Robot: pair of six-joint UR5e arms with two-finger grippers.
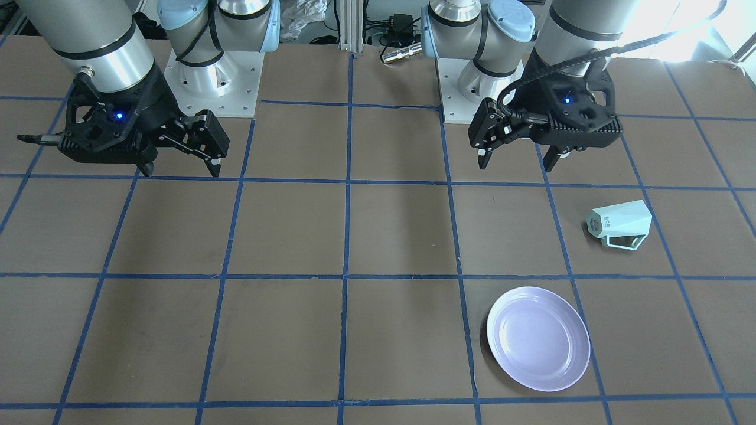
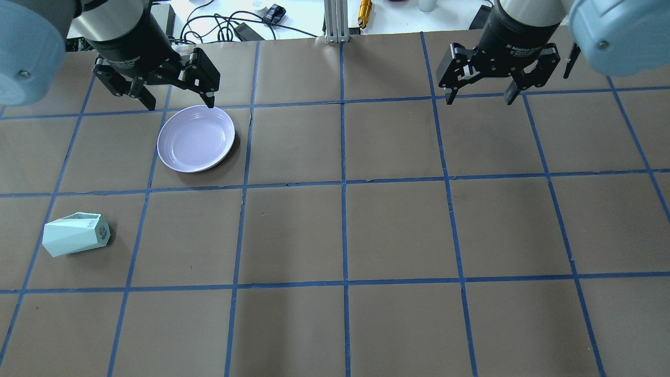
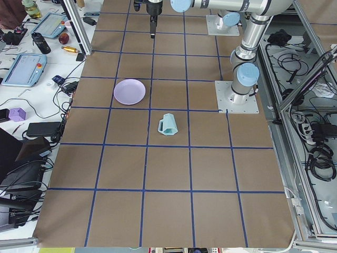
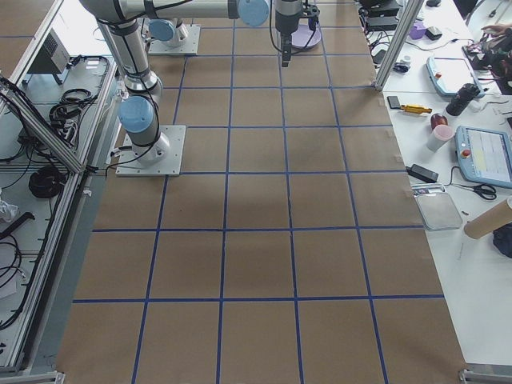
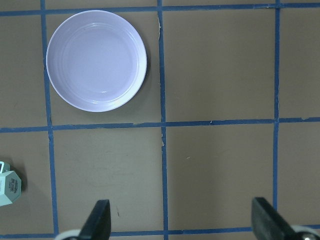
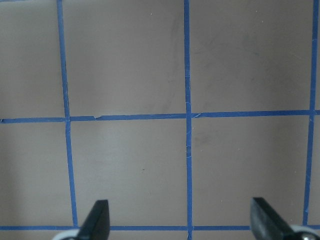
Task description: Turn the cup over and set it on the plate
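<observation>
The cup [image 2: 76, 235] is a pale mint-green faceted mug lying on its side at the table's left, its lettered base toward the middle. It also shows in the front view [image 1: 620, 224], the left side view [image 3: 168, 125] and at the left wrist view's edge [image 5: 9, 186]. The lavender plate [image 2: 196, 137] sits empty farther from the robot [image 1: 538, 338] [image 5: 96, 60]. My left gripper [image 2: 179, 103] hangs open and empty, high above the table [image 1: 517, 162] [image 5: 182, 220]. My right gripper [image 2: 479, 99] is open and empty over the right half [image 1: 180, 168] [image 6: 180, 220].
Brown paper with a blue tape grid covers the table [image 2: 345, 230]. The two arm bases [image 1: 212, 77] [image 1: 472, 88] stand at the robot's edge. An aluminium post [image 2: 335, 21] and cables lie beyond the far edge. Tablets and tools lie on a side bench [image 3: 31, 63].
</observation>
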